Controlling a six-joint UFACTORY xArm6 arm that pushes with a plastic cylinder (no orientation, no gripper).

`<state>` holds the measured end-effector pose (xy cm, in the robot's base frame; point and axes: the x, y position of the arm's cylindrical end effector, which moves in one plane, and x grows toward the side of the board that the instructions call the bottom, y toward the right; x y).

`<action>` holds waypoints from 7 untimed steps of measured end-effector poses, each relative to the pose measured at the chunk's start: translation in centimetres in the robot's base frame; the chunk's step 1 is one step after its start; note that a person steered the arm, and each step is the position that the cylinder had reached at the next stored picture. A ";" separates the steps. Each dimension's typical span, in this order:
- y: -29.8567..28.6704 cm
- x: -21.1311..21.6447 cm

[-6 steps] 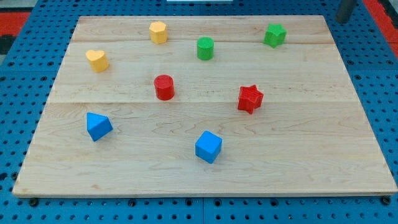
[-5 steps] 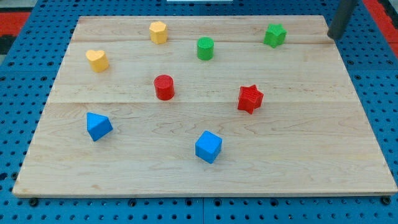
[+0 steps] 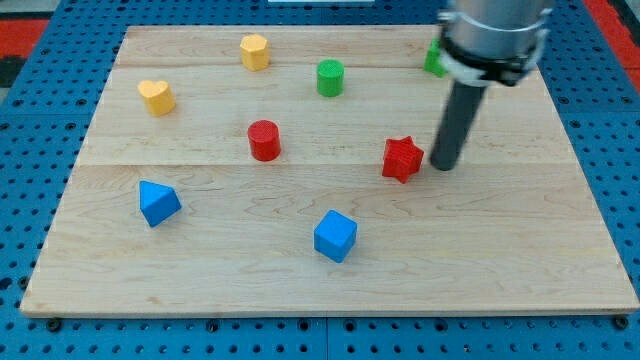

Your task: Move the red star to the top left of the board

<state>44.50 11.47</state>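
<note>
The red star [image 3: 402, 159] lies right of the board's middle. My tip [image 3: 443, 165] rests on the board just to the star's right, close beside it, with a narrow gap showing. The rod rises from there toward the view's top and hides most of the green block [image 3: 433, 59] behind it. The wooden board [image 3: 560, 240] fills most of the view.
A red cylinder [image 3: 264, 140] stands left of the star. A green cylinder [image 3: 330, 77], a yellow hexagonal block [image 3: 254, 51] and a yellow heart [image 3: 156, 96] lie toward the top left. A blue wedge-like block [image 3: 158, 202] and a blue cube [image 3: 335, 235] lie lower down.
The rod has come in from the view's top right corner, down and to the left, to stand just right of the red star. No block has moved.
</note>
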 end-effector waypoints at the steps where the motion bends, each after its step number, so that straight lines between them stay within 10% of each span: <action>1: -5.0 0.0; 7: -3.8 3.4</action>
<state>47.88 7.71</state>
